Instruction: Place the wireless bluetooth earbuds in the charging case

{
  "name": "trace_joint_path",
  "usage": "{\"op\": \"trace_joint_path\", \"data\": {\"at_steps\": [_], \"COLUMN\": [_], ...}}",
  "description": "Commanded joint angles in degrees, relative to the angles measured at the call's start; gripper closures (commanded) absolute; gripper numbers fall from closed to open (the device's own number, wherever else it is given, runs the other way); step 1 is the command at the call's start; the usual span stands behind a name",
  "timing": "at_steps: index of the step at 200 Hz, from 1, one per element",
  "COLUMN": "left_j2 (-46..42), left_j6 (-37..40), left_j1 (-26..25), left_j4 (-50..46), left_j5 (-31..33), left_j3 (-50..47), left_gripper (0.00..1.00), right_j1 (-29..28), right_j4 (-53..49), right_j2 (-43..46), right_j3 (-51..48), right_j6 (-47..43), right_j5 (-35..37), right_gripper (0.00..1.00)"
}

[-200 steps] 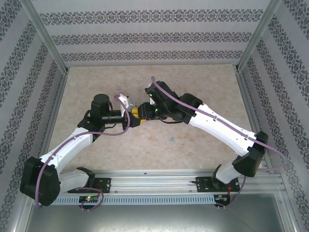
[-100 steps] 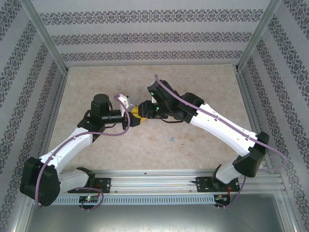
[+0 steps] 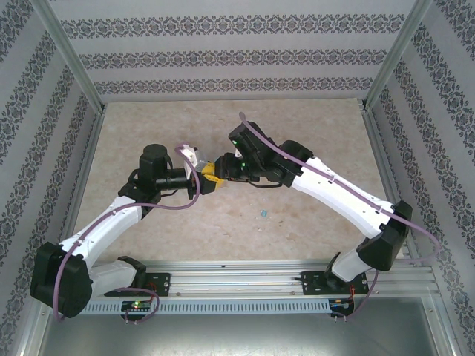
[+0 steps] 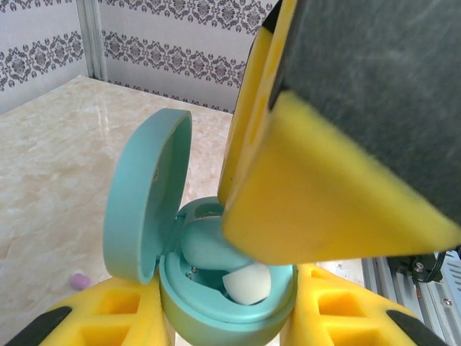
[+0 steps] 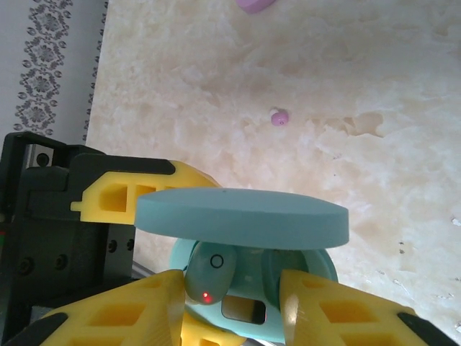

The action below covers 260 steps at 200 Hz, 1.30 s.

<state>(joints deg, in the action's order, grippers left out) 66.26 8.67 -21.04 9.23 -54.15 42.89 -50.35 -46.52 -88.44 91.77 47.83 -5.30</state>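
My left gripper [image 4: 227, 321] is shut on the teal charging case [image 4: 216, 306], holding it above the table with its lid [image 4: 144, 202] hinged open. Two light blue earbuds lie in the case: one showing a red light [image 5: 209, 277], one pale [image 4: 248, 282]. My right gripper [image 5: 230, 306] hovers right over the case mouth. Its yellow fingers [image 5: 137, 310] stand apart on either side of the earbuds, open. In the top view the two grippers meet at mid-table, left gripper [image 3: 210, 182] and right gripper [image 3: 223, 169].
A pink earbud [image 5: 279, 117] lies loose on the marble table [image 3: 297, 133], also seen as the pink earbud [image 4: 79, 279]. Another pink piece [image 5: 256, 3] sits farther off. A small bluish bit [image 3: 262, 214] lies near the front. Patterned walls and metal posts [image 3: 74, 67] ring the table.
My right wrist has shifted slightly toward the far side, staying over the case, and its jaws have spread a little. The left arm and the case have not moved.
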Motion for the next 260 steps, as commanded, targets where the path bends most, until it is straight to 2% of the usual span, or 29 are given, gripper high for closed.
{"op": "trace_joint_path", "data": {"at_steps": [1,92,147,206,260], "left_j2": [-1.03,-0.69,-0.09,0.7,1.31], "left_j6": [2.04,4.25,3.78,0.71,-4.44], "left_j1": [-0.96,-1.24,-1.29,-1.34,-1.16], "left_j4": [-0.22,-2.2,-1.56,1.4,5.66], "left_j5": [-0.02,1.68,2.0,1.98,2.02], "left_j3": [1.51,1.76,1.84,1.15,-0.5], "left_gripper": [0.8,0.8,0.8,0.8,0.8], "right_j1": [0.47,0.43,0.19,0.2,1.75], "right_j4": [-1.29,-2.07,-1.55,-0.02,-0.78], "right_j2": [-1.19,-3.27,-1.92,2.87,11.74], "right_j3": [0.94,3.74,3.18,0.85,-5.8], "right_j6": [0.43,-0.22,0.5,0.09,-0.14], "right_j5": [-0.62,-1.92,-2.96,-2.55,1.96], "right_gripper": [0.61,0.66,0.6,0.59,0.59]}}
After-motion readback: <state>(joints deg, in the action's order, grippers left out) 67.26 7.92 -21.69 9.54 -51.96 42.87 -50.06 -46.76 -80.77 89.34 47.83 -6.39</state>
